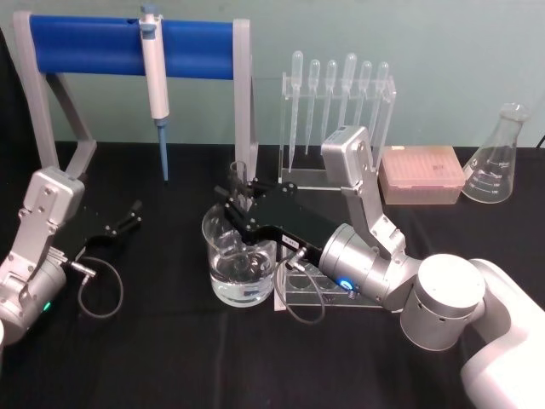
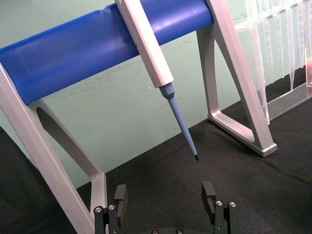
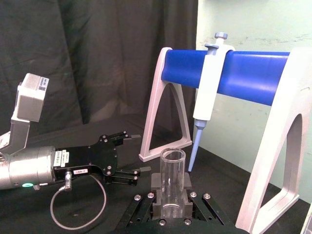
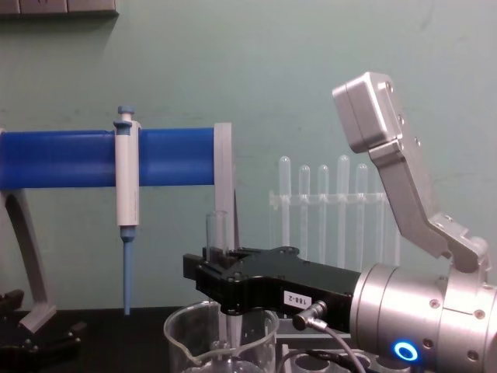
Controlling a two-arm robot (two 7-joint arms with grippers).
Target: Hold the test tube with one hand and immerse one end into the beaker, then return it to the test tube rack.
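My right gripper [image 1: 241, 203] is shut on the test tube [image 1: 239, 173], a clear glass tube held upright with its open rim above the black fingers [image 3: 157, 204]. Directly under the gripper stands the beaker [image 1: 241, 260], wide, clear and holding liquid. The tube [image 4: 211, 229] runs down past the beaker's rim [image 4: 221, 322]; its lower end is partly hidden by the gripper [image 4: 211, 268]. In the right wrist view the tube [image 3: 172, 178] stands between the pads. My left gripper [image 1: 128, 217] rests open at the far left, apart from both; its fingers [image 2: 120, 196] hold nothing.
A blue-barred stand [image 1: 128, 47] with a white-and-blue pipette [image 1: 155, 85] is behind the beaker. A rack of plastic pipettes [image 1: 341, 94], a pink tip box [image 1: 421, 175] and a conical flask [image 1: 498, 158] stand at the back right. A clear holed rack [image 1: 319, 285] lies under my right wrist.
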